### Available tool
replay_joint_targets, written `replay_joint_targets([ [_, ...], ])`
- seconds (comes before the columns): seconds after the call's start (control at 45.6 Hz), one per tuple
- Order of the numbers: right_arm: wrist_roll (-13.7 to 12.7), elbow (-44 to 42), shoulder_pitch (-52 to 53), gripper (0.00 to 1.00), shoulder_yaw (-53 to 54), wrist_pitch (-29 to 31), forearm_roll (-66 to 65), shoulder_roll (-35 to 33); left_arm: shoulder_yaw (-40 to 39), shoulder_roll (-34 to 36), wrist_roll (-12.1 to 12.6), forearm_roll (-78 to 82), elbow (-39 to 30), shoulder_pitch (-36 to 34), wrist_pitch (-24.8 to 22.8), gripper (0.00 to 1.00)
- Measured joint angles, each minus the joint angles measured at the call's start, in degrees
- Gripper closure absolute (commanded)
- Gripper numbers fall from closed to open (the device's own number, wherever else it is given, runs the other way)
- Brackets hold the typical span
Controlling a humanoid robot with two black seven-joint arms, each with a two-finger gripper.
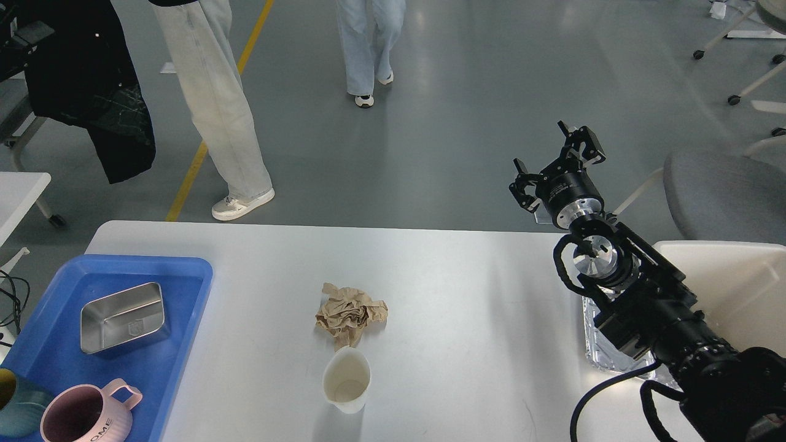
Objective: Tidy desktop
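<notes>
The white desktop (466, 294) fills the lower half of the head view. A crumpled brown paper ball (350, 314) lies near its middle. A white paper cup (347, 379) stands just in front of the paper. My right gripper (556, 161) is open and empty, raised beyond the table's far right edge. A foil tray (599, 344) lies partly hidden under my right arm. My left gripper is partly in view at the top left corner.
A blue plastic tray (178, 288) at the left holds a steel container (123, 317), a pink mug (86, 414) and a teal mug (15, 405). A cream bin (737, 288) stands at the right. Two people (215, 104) stand beyond the table. A grey chair (724, 190) is at far right.
</notes>
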Motion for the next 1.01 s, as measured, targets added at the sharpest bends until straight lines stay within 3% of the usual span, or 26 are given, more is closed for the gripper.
replay_joint_targets([
  [0.263, 0.00, -0.03, 0.20, 0.00, 0.00, -0.69, 0.00, -3.51, -1.57, -4.34, 0.16, -12.33, 1.81, 1.65, 0.86, 0.04],
  [0.482, -0.22, -0.11, 0.42, 0.00, 0.00, -0.81, 0.07, -7.44, -2.56, -10.20, -0.77, -23.36, 8.24, 2.23, 11.95, 0.04],
  [0.548, -0.26, -0.16, 0.42, 0.00, 0.00, -0.86, 0.09, -8.00, -3.49, -12.73, -0.98, -27.78, 10.43, 2.02, 13.33, 0.04],
  [0.723, -0.37, -0.26, 0.29, 0.00, -0.24, -1.31, 0.11, -8.98, -6.93, -21.57, -0.82, -34.89, 17.86, 1.56, 13.90, 0.04],
  [1.008, -0.47, -0.36, -0.32, 0.00, -0.84, -1.71, 1.16, -11.98, -14.40, -27.66, -0.36, -35.66, 19.68, 2.03, 13.54, 0.04],
])
